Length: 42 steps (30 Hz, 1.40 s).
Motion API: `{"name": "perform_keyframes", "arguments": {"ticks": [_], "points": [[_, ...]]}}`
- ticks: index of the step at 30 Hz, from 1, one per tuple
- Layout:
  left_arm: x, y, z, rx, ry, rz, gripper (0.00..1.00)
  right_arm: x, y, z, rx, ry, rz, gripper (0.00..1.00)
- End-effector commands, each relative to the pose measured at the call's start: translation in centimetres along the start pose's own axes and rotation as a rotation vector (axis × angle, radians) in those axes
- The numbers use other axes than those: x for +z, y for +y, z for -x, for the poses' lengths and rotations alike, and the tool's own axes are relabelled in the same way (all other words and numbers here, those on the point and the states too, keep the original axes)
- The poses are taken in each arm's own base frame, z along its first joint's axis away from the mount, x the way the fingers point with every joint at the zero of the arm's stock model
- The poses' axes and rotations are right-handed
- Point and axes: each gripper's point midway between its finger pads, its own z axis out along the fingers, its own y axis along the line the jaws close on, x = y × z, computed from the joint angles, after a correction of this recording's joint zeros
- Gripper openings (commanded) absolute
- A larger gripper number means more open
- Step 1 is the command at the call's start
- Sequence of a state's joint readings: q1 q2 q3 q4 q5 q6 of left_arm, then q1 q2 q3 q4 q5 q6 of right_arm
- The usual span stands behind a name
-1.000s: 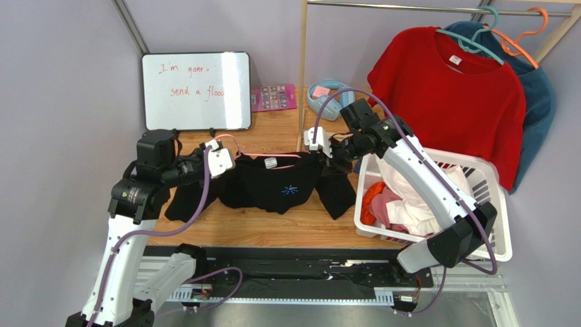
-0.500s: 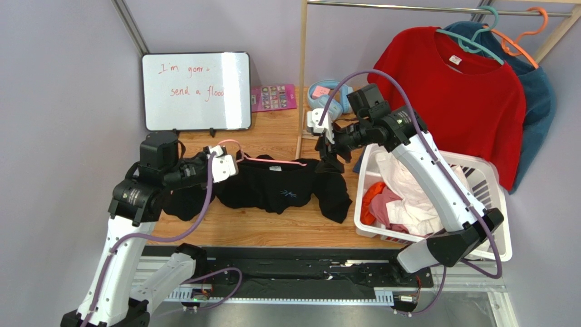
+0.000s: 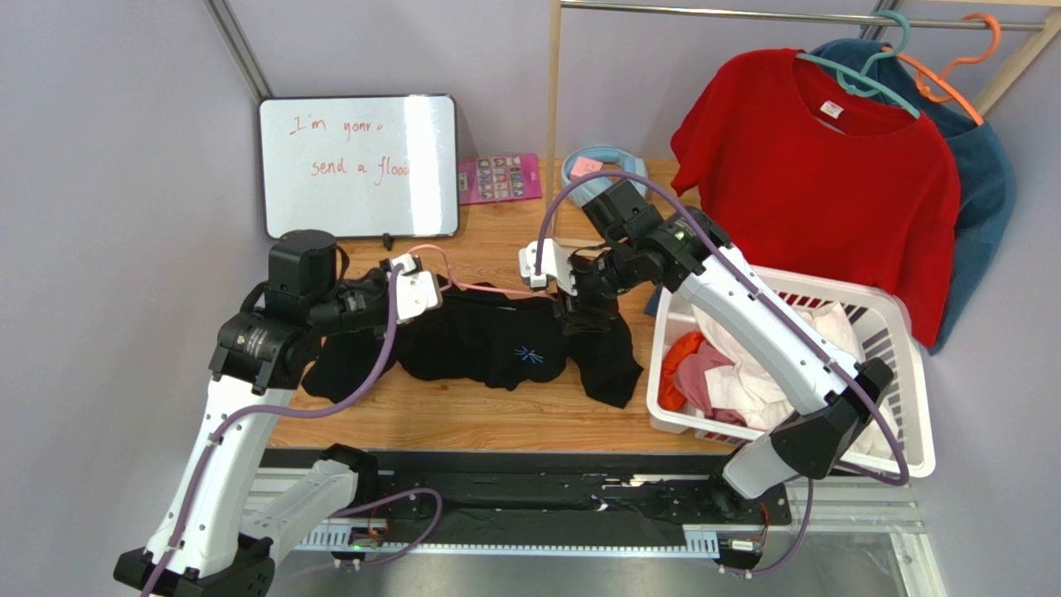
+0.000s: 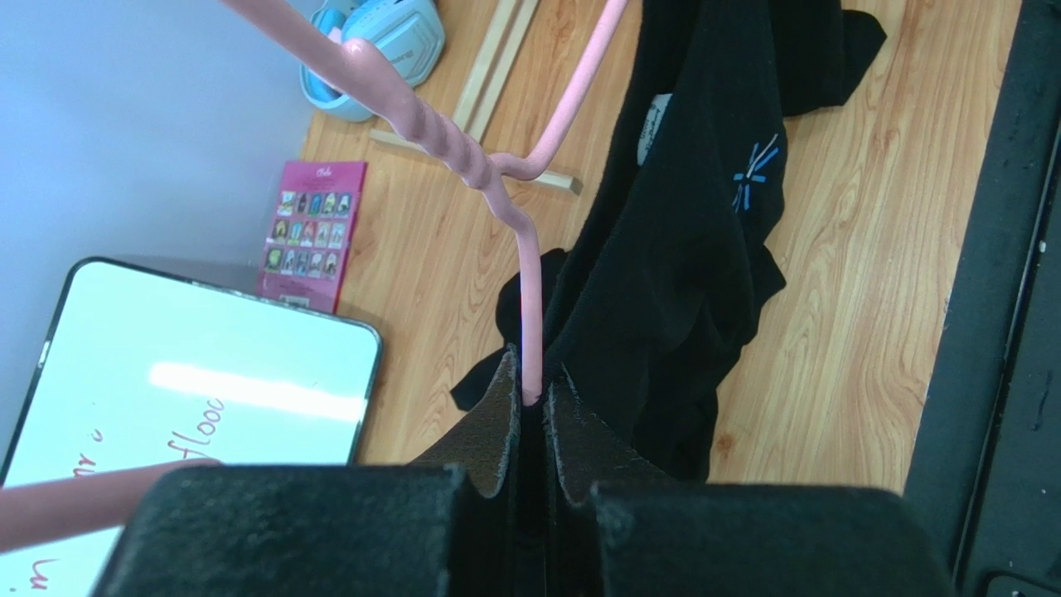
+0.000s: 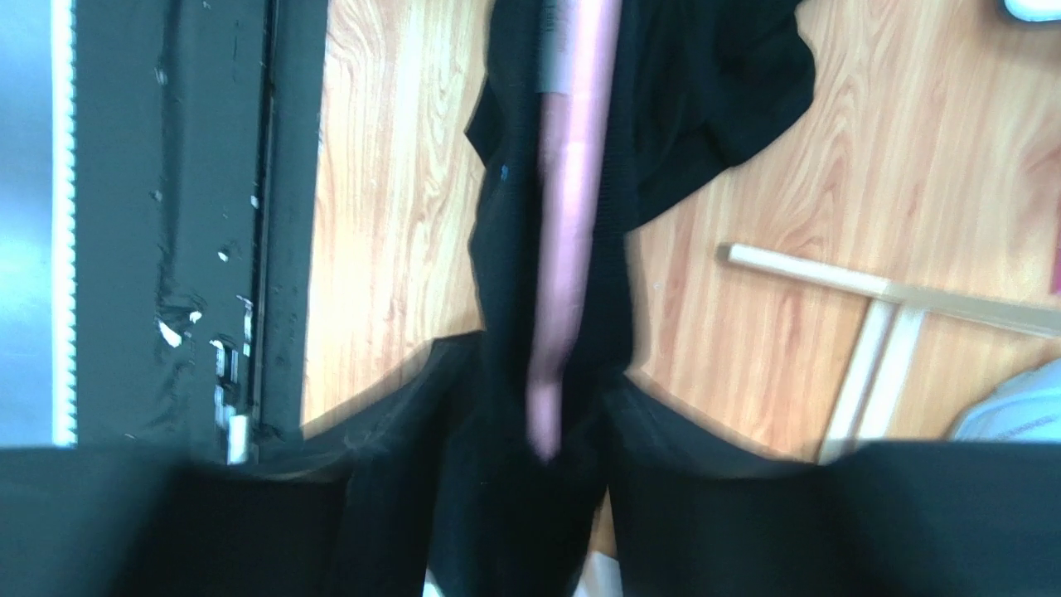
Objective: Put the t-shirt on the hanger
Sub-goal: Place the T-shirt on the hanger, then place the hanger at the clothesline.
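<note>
**Black t-shirt strung on the pink hanger between both grippers**

The t-shirt (image 3: pixel 511 346) hangs on the hanger (image 4: pixel 529 292) over the table (image 3: pixel 411 421), below both sets of fingers. The left gripper (image 4: pixel 533 396) is clamped on the hanger's wire. The right gripper (image 5: pixel 543 379) has its fingers apart, with shirt cloth and the hanger's end between them.

The t-shirt (image 3: pixel 498 351) is matt black cloth. The hanger (image 4: pixel 532 292) is smooth, glossy pink wire. The table (image 3: pixel 498 429) is grained wood, the basket (image 3: pixel 917 401) white plastic, the whiteboard (image 3: pixel 361 168) glossy.
</note>
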<state>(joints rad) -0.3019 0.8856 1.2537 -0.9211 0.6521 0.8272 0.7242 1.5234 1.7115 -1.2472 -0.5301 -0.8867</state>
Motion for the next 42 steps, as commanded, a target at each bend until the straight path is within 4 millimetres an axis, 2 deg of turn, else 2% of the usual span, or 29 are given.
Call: {"name": "perform_keyframes", "arguments": {"ticks": [1,3,6,9,12,14,16,18,20,21,22,26,30,32,34,35,37,38,39,41,42], "points": [[-0.2,1.1,3.1,0.049,-0.097,0.018,0.0,0.9,-1.5,0.1,0.018,0.011,-0.033,0.27],[0.2,0.8,3.0,0.053,-0.097,0.003,0.0,0.5,-1.7,1.7,0.038,-0.039,-0.023,0.19],[1.0,0.5,3.2,0.052,-0.094,-0.016,0.0,-0.9,-1.3,6.1,0.013,-0.179,-0.003,0.19],[1.8,0.4,3.3,0.05,-0.094,-0.03,0.0,-1.9,-0.4,9.1,-0.023,-0.255,0.006,0.22],[2.4,0.6,3.6,0.041,-0.103,-0.032,0.0,-2.0,0.3,10.6,-0.053,-0.277,0.008,0.23],[2.7,0.9,3.9,0.037,-0.111,-0.032,0.0,-1.6,0.5,10.5,-0.055,-0.267,0.012,0.23],[2.9,1.0,4.1,0.013,-0.117,-0.03,0.0,-0.9,0.4,9.9,-0.051,-0.238,0.008,0.17],[2.8,1.4,4.6,0.006,-0.124,-0.02,0.0,-0.5,0.1,9.2,-0.056,-0.213,-0.002,0.15],[2.7,1.4,4.7,0.003,-0.127,-0.016,0.0,-0.1,-0.3,8.6,-0.039,-0.191,-0.014,0.21],[2.6,1.4,4.7,0.003,-0.128,-0.017,0.0,0.0,-0.4,8.7,-0.038,-0.194,-0.021,0.29],[2.6,1.3,4.7,0.005,-0.13,-0.017,0.0,0.2,-0.6,8.7,-0.033,-0.194,-0.022,0.32],[2.7,1.1,4.8,-0.014,-0.137,-0.026,0.0,0.9,-1.3,10.1,-0.008,-0.233,-0.038,0.32],[2.8,1.1,5.0,-0.017,-0.138,-0.026,0.0,1.4,-2.4,11.8,0.024,-0.265,-0.053,0.27],[2.9,0.9,4.9,-0.022,-0.135,-0.031,0.0,1.2,-2.8,12.6,0.053,-0.289,-0.063,0.21],[3.0,0.7,4.7,-0.034,-0.129,-0.035,0.0,1.4,-2.8,13.0,0.055,-0.302,-0.051,0.0],[3.0,0.8,4.6,-0.041,-0.123,-0.034,0.0,1.4,-2.8,13.1,0.055,-0.302,-0.053,0.0],[2.8,0.7,3.9,-0.061,-0.089,-0.022,0.0,0.3,-2.8,13.1,0.048,-0.316,-0.069,0.0],[2.8,0.6,3.5,-0.062,-0.071,-0.019,0.01,-0.3,-3.4,13.0,0.056,-0.333,-0.088,0.0],[2.4,0.7,3.2,-0.056,-0.061,-0.004,0.02,-1.3,-2.9,12.9,0.059,-0.354,-0.088,0.0],[1.8,0.5,2.1,-0.057,-0.035,0.023,0.06,-2.5,-3.7,12.2,0.075,-0.368,-0.122,0.0],[1.4,0.8,1.6,-0.071,-0.025,0.045,0.09,-3.2,-3.4,12.0,0.074,-0.377,-0.127,0.0]]}}
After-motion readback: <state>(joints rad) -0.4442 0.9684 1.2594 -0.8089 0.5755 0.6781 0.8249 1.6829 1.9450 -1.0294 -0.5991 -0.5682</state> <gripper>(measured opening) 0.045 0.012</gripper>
